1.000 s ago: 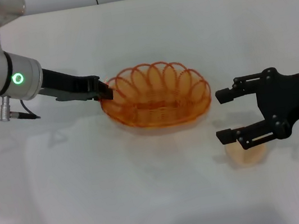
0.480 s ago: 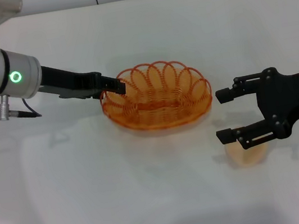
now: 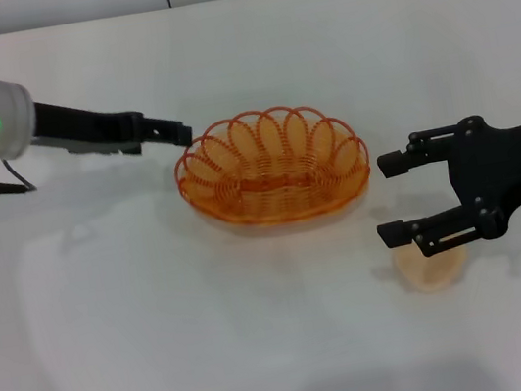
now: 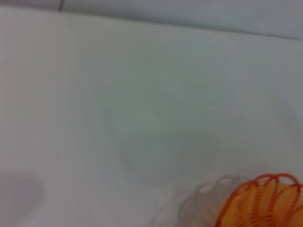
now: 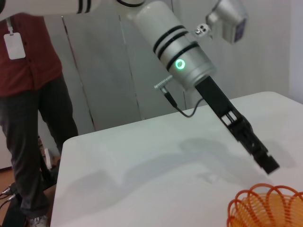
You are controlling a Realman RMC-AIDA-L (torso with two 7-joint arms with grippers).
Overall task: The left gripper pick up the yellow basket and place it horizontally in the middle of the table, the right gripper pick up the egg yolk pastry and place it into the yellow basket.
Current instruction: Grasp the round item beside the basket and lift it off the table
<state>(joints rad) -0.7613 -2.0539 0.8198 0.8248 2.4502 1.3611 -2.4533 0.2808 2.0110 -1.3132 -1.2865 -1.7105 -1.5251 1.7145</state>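
The yellow basket (image 3: 273, 176) lay mid-desk, long axis running left to right. The egg yolk pastry (image 3: 431, 266) sat directly beneath the right gripper (image 3: 390, 200), jaws apart. The left gripper (image 3: 174, 133) stood just off the basket's left rim; I cannot tell how its jaws stood.

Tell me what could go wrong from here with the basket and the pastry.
1. The left gripper sits right at the rim of the yellow basket; a careless pull-back might snag a wire loop and drag it off centre.
2. The right gripper hangs open above the egg yolk pastry, which its lower finger partly hides; a misjudged descent could dent the bun.
3. Carrying it across, the fingers might clip the basket's near rim.
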